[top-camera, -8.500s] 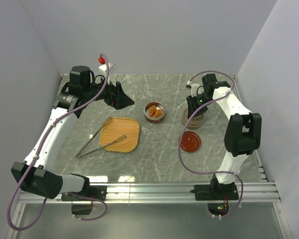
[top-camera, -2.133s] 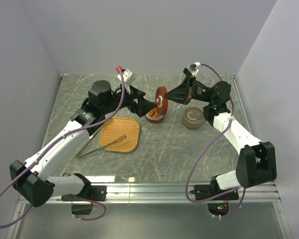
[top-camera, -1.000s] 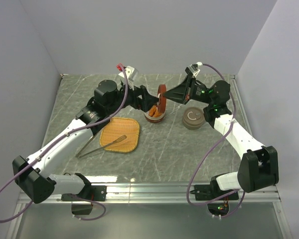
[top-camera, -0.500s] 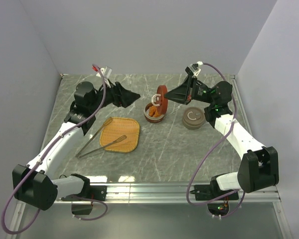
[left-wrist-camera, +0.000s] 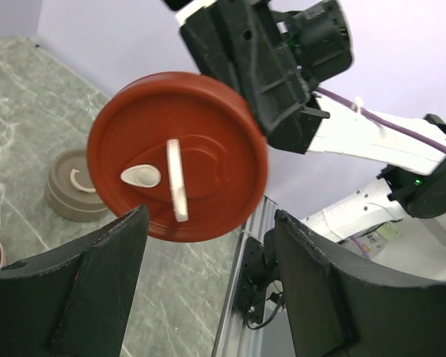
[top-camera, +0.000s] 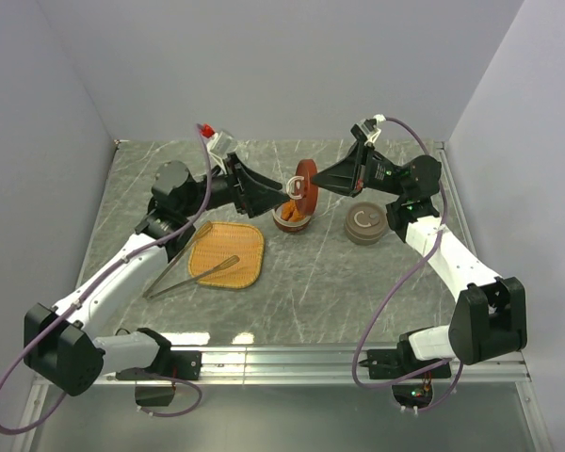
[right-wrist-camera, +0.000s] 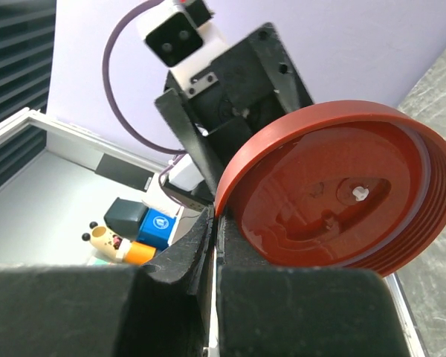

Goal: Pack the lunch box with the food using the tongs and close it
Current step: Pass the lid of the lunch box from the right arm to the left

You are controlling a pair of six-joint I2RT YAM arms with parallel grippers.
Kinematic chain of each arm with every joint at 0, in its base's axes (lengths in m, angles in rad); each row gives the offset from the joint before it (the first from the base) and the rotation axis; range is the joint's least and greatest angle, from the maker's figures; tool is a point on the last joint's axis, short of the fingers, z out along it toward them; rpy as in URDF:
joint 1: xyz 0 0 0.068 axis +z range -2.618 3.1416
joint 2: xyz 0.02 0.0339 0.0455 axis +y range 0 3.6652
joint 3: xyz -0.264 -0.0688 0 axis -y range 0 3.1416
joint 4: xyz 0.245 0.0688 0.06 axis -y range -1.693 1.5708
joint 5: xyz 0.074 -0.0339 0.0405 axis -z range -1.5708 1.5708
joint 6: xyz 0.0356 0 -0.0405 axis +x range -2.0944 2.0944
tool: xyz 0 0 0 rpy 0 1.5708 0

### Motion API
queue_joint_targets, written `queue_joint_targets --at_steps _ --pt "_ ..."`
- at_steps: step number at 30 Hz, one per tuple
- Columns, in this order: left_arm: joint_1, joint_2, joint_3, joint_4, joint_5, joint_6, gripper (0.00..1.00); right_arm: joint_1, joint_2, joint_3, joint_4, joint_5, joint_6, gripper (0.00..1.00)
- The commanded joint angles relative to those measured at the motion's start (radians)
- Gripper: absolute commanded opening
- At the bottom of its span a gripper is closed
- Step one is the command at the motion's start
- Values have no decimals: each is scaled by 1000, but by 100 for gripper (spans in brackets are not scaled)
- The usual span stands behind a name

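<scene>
Top external view: slender silver tongs (top-camera: 194,276) lay centre left, tips on the woven tray (top-camera: 228,252). Orange-brown food (top-camera: 293,215) filled the round lunch box (top-camera: 281,223) at centre. Above it, the right gripper (top-camera: 313,180) pinched the red lid (top-camera: 306,191); the left gripper (top-camera: 281,195) stood spread, grasping nothing.

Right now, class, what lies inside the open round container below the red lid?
Orange-brown fried pieces show in the container. The red lid, held on edge above it, hides part of the inside.
</scene>
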Motion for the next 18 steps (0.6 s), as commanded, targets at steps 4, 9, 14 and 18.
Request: queue_joint_targets --at_steps 4,9,14,18 --pt "-28 36 43 -6 -72 32 72 3 -36 -15 132 27 69 0" --pt "-59 76 60 13 -95 6 62 8 -33 -19 168 27 109 0" --pt "-69 111 68 85 -84 -46 51 15 -44 -25 177 26 117 0" --pt "-69 122 68 103 -72 -68 37 14 -49 -34 186 26 123 0"
